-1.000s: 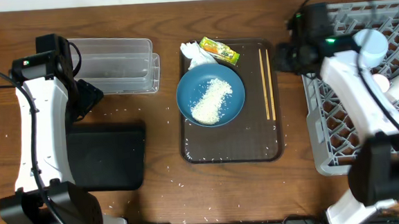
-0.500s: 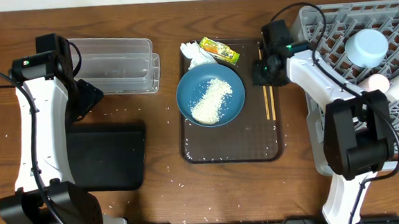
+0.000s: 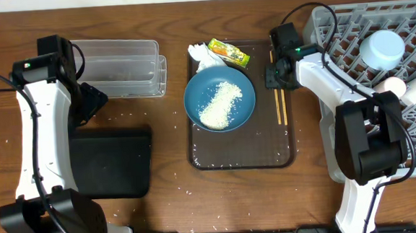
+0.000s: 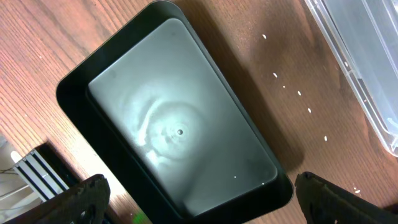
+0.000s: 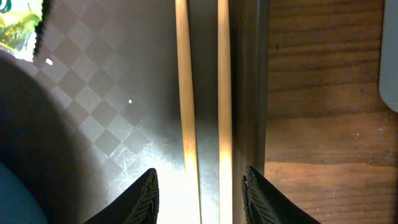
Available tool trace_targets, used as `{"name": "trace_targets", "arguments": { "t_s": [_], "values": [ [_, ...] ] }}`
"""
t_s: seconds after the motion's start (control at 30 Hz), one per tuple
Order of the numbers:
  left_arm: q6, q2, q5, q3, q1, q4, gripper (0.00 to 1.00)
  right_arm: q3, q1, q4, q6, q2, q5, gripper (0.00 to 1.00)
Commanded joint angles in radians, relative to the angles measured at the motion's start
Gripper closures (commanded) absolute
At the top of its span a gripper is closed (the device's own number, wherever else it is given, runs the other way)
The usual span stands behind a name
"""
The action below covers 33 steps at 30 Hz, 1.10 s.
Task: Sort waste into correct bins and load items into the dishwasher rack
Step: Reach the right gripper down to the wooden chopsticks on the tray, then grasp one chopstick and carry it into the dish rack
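Observation:
The two wooden chopsticks [image 3: 280, 97] lie along the right side of the brown serving tray [image 3: 241, 158]. My right gripper [image 3: 276, 78] is open low over them, its fingers either side of both chopsticks [image 5: 202, 93]. The dark blue plate [image 3: 219, 99] holds white rice [image 3: 220, 104]. The white napkin [image 3: 204, 55] and the yellow-green wrapper [image 3: 229, 52] lie at the tray's back. My left gripper [image 4: 199, 199] is open above the black tray [image 4: 174, 124], also seen overhead [image 3: 112, 162]. The clear tub [image 3: 122, 67] stands at back left. The grey rack [image 3: 380, 84] holds a light blue bowl [image 3: 382, 49] and two pale cups [image 3: 409, 87].
Loose rice grains [image 3: 179, 177] lie scattered on the wooden table around the black tray and the brown tray. The rack's left wall stands just right of the right gripper. The wrapper's corner [image 5: 18, 25] shows at the top left of the right wrist view.
The right arm has swung left from the rack and come down over the chopsticks on the brown tray. The left arm has not moved.

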<state>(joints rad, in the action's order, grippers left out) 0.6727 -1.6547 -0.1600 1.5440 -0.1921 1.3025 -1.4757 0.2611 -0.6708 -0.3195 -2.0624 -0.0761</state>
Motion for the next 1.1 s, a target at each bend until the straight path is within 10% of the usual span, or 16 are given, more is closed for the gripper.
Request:
{"name": "trace_targets", "arguments": {
  "t_s": [0.0, 0.67, 0.9, 1.07],
  "values": [
    [-0.006, 0.016, -0.008, -0.002, -0.004, 0.005, 0.02, 0.004, 0.028, 0.014, 0.014, -0.018, -0.016, 0.59],
    [-0.006, 0.016, -0.008, -0.002, -0.004, 0.005, 0.02, 0.004, 0.048, 0.062, 0.014, -0.084, -0.066, 0.59],
    [-0.006, 0.016, -0.008, -0.002, -0.004, 0.005, 0.02, 0.004, 0.048, 0.06, 0.013, -0.082, -0.009, 0.99],
    [-0.006, 0.016, -0.008, -0.002, -0.004, 0.005, 0.02, -0.002, 0.039, 0.047, 0.01, -0.037, 0.031, 0.99]
  ]
}}
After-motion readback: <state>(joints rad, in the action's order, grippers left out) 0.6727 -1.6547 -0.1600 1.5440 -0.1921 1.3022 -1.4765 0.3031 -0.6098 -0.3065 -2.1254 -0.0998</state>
